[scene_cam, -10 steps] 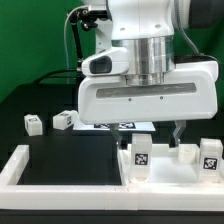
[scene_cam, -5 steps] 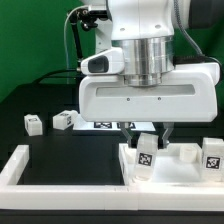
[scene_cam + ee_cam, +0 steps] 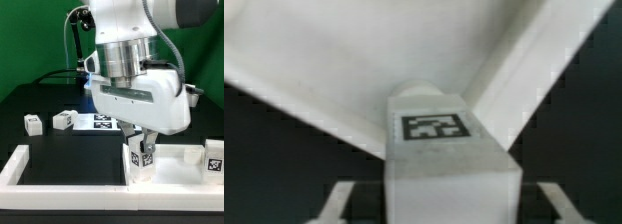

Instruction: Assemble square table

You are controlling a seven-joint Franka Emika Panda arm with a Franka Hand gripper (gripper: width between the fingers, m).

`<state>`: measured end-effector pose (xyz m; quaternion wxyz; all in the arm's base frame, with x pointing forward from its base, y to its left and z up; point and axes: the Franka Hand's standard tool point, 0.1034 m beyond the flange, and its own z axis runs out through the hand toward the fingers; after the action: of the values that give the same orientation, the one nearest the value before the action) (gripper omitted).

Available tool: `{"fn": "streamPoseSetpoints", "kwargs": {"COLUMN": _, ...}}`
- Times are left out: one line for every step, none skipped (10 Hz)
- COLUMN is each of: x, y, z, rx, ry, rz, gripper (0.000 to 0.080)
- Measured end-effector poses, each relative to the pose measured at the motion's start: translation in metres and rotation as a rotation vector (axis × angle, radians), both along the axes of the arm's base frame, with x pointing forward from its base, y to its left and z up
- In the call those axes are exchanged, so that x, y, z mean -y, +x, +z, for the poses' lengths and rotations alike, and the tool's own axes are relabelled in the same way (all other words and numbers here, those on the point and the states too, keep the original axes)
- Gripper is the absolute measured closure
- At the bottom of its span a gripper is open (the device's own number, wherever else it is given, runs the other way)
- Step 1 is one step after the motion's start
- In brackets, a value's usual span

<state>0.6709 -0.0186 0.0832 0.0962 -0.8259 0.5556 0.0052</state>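
The claw [image 3: 142, 140] is squeezing a small white leg block [image 3: 138, 162] by its sides; it is looking light, hard and a bit slippery.

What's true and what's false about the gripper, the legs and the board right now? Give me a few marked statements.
1. The gripper is closed around a tagged leg. True.
2. The gripper is lifting the marker board. False: the marker board lies flat behind it.
3. Two loose legs lie on the black table at the exterior view's left. True.
4. In the wrist view, the tagged leg is blank. False: a tag shows on it.
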Motion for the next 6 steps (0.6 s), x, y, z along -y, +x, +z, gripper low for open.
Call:
{"fn": "streamPoseSetpoints", "kwargs": {"x": -0.0012, "y": -0.0009, "z": -0.0004, "rx": -0.027, "ry": 0.030, "rz": -0.145, "gripper": 0.0498}}
{"fn": "streamPoseSetpoints", "kwargs": {"x": -0.0030, "y": -0.0013, "z": -0.0005, "rx": -0.042, "ry": 0.039, "rz": -0.232, "gripper": 0.0498}}
{"fn": "streamPoseSetpoints", "kwargs": {"x": -0.0056, "y": -0.0015, "z": -0.0006, "rx": -0.056, "ry": 0.047, "rz": -0.317, "gripper": 0.0498}}
{"fn": "streamPoseSetpoints", "kwargs": {"x": -0.0048, "y": -0.0017, "z": -0.0008, "rx": -0.055, "ry": 0.045, "rz": -0.311, "gripper": 0.0498}}
{"fn": "streamPoseSetpoints", "kwargs": {"x": -0.0046, "y": -0.0018, "z": -0.0014, "rx": -0.050, "ry": 0.041, "rz": -0.277, "gripper": 0.0498}}
{"fn": "streamPoseSetpoints", "kwargs": {"x": -0.0047, "y": -0.0023, "z": -0.0021, "rx": -0.052, "ry": 0.038, "rz": -0.254, "gripper": 0.0296}}
